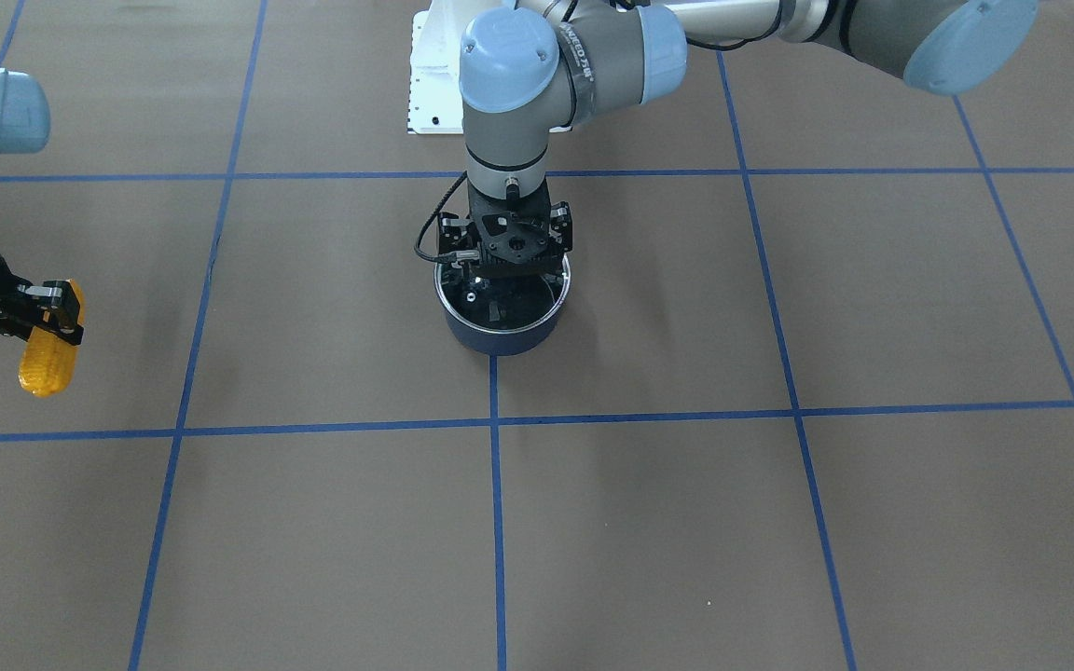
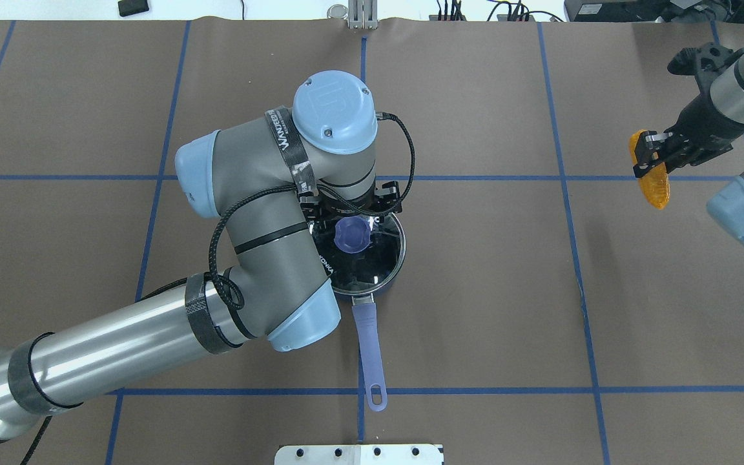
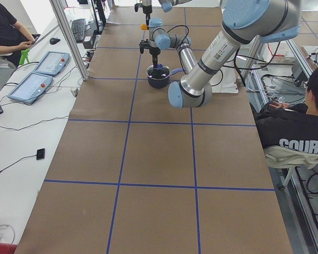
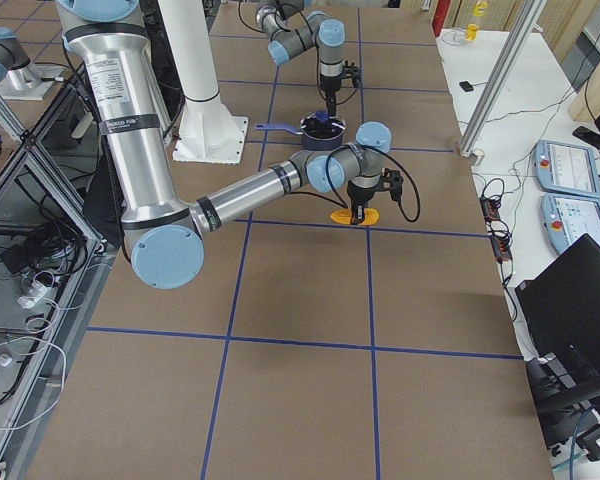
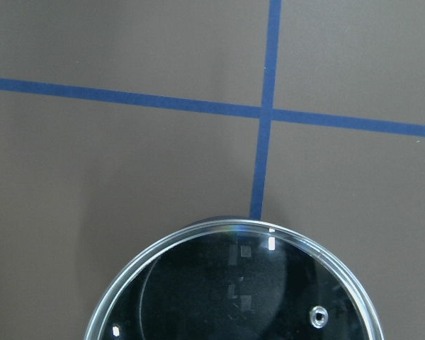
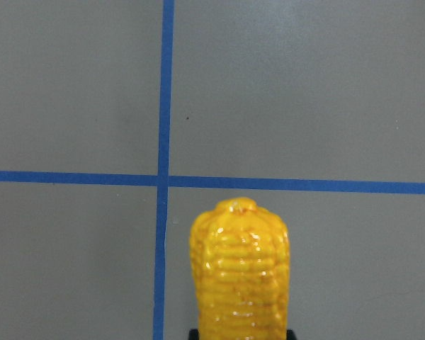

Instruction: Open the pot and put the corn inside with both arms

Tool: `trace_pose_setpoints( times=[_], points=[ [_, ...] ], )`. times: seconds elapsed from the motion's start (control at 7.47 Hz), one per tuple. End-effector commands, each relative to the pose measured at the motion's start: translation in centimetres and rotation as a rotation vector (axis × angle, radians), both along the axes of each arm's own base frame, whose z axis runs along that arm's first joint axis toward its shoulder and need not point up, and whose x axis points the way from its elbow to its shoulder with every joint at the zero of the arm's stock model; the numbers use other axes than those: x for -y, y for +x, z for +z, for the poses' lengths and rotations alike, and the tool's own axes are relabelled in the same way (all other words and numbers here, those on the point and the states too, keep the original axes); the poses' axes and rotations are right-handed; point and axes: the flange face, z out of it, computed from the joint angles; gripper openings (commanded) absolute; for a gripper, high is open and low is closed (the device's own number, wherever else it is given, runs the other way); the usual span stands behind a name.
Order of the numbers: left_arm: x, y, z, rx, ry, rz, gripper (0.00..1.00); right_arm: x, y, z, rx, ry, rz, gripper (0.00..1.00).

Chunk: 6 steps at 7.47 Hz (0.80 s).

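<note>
A dark blue pot (image 1: 500,340) with a long blue handle (image 2: 369,336) stands mid-table, its glass lid (image 5: 227,283) on it. The lid's blue knob (image 2: 351,234) shows under my left wrist. My left gripper (image 1: 504,280) is open and hangs straight down just over the lid, jaws spread to either side of the knob. My right gripper (image 2: 648,158) is shut on the orange-yellow corn (image 2: 653,177) and holds it above the table, far off to the pot's right. The corn (image 6: 239,269) fills the bottom of the right wrist view and also shows in the front view (image 1: 48,359).
The brown table is marked with a blue tape grid (image 1: 495,419). The white robot base plate (image 1: 434,84) lies behind the pot. Seated operators (image 3: 302,121) and control tablets (image 3: 34,87) show at the table's sides.
</note>
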Motion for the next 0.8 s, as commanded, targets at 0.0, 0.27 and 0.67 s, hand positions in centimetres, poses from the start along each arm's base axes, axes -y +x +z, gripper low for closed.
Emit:
trace_pose_setpoints(
  times=[0.0, 0.27, 0.67],
  points=[
    [-0.93, 0.8, 0.27, 0.004, -0.001, 0.018, 0.97, 0.06, 0.08, 0.31, -0.004, 0.001, -0.004, 0.12],
    [-1.01, 0.73, 0.17, 0.003, 0.016, 0.036, 0.85, 0.11, 0.23, 0.3, -0.002, 0.002, -0.002, 0.12],
    [-1.09, 0.67, 0.26, 0.001, 0.016, 0.042, 0.56, 0.14, 0.32, 0.3, -0.002, 0.002, -0.001, 0.12]
  ],
)
